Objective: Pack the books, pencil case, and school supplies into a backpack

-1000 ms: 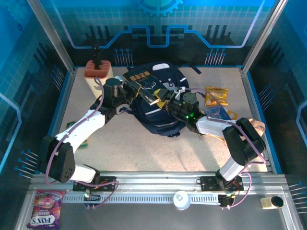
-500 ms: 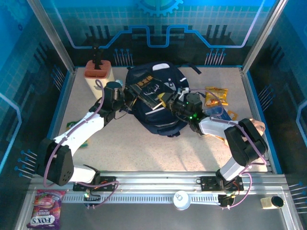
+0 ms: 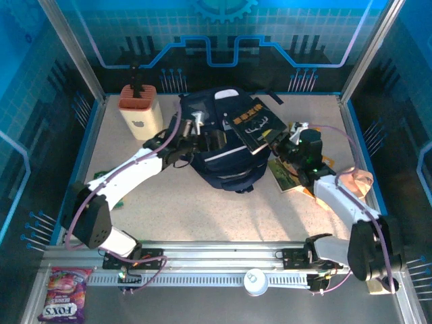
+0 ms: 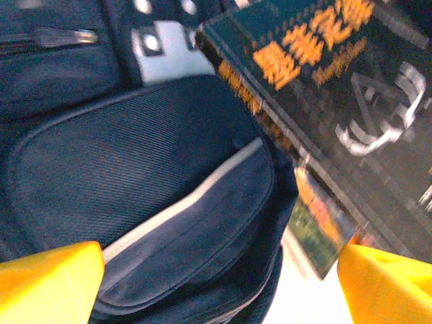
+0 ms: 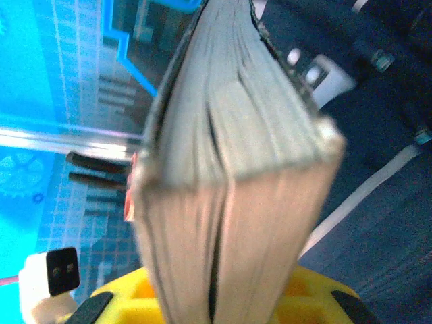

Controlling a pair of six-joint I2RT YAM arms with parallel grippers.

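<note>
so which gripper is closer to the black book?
Right. The right gripper is shut on the black book, holding it above the backpack; the left gripper hangs open left of it, over the backpack front, not touching.

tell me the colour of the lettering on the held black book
Gold-orange on the black book, clearest in the left wrist view.

black book blurred, cover cut off by frame edge, backpack partly hidden behind it, seemingly its opening
</note>
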